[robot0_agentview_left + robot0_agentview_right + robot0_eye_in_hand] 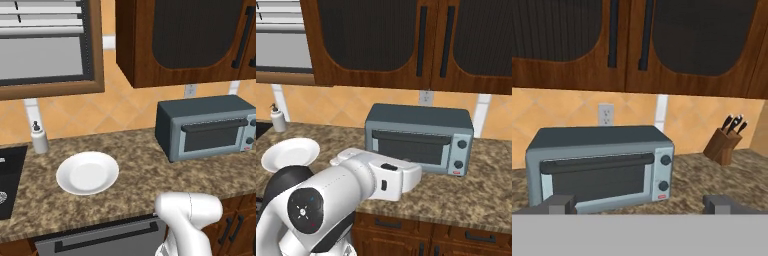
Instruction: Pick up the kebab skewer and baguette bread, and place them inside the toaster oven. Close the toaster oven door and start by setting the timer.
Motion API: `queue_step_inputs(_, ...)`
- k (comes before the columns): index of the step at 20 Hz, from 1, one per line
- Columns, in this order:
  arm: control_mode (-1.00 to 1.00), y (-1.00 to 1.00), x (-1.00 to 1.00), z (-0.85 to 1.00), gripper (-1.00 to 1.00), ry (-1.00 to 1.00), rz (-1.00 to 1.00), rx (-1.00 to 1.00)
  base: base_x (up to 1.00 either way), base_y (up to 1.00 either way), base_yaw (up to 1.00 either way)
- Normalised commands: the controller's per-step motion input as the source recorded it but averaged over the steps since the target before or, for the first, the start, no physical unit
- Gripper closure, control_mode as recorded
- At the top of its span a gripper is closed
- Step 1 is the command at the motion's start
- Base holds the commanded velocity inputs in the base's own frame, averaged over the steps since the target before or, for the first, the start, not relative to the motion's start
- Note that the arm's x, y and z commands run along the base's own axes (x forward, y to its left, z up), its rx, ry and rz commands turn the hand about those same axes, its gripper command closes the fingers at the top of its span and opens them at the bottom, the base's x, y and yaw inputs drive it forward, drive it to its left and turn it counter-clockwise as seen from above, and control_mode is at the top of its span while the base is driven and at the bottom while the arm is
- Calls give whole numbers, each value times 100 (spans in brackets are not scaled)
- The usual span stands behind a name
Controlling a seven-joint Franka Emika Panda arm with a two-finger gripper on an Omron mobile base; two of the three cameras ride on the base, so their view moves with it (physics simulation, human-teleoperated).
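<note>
The boxy blue-grey toaster oven [599,167], its toaster oven door [597,180] shut, sits on the speckled granite counter [140,175] ahead of the wide-open, empty pincer [641,204], with a round white plate [87,172] to the left.

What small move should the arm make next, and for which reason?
Probably advance the open gripper toward the knobs at the right of the toaster oven. The toaster oven door looks shut and the plate lies bare, so setting the timer seems the remaining step. Which knob is the timer I cannot tell.
</note>
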Motion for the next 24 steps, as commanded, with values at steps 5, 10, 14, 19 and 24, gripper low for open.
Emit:
queue_step_inputs(5,-100,-10,-20,-19,-100,0,0,0,0,0,0)
queue_step_inputs(10,-100,-7,-32,-58,-100,0,0,0,0,0,0)
queue_step_inputs(14,-100,-4,-9,-54,-100,-1,0,0,0,0,0)
queue_step_inputs(19,-100,0,18,-31,-100,-5,0,0,0,0,0)
queue_step_inputs(24,-100,-24,49,-14,-100,-5,5,1,0,0,0)
